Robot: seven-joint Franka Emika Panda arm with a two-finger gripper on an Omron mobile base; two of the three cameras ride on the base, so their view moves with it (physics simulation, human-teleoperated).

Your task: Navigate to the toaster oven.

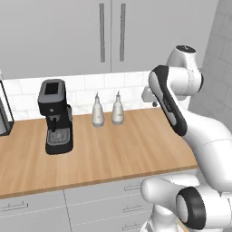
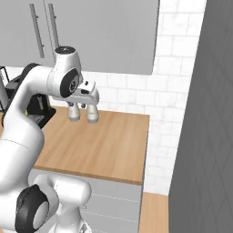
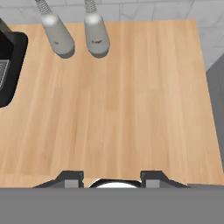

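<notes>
Your gripper (image 3: 113, 178) hangs over the wooden counter (image 1: 136, 145) with its two dark fingertips (image 3: 72, 177) spread apart and nothing between them; beneath them you see bare wood grain. At the far left edge of the left base view, a sliver of a grey-and-dark object (image 1: 3, 113) stands on the counter, cut off by the frame. You cannot tell whether it is the toaster oven. It sits well apart from the fingers, beyond the black coffee machine (image 1: 56, 115). That machine stands toward the back of the counter, and in the hand view its dark body (image 3: 8, 65) shows at the left edge. Two pale bottles with narrow tops stand upright just beside each other against the back wall, one (image 1: 97, 111) nearer the coffee machine and the other (image 1: 118, 108) to its right. In the hand view they appear at the top, ahead of the fingertips. Behind the counter runs a white tiled backsplash (image 1: 86, 86), and above it hang grey wall cabinets (image 1: 59, 31) with long vertical bar handles. Grey drawers (image 1: 104, 199) with bar pulls sit below the counter's front edge. At the counter's right end a tall grey panel (image 2: 205, 113) rises beside it.
</notes>
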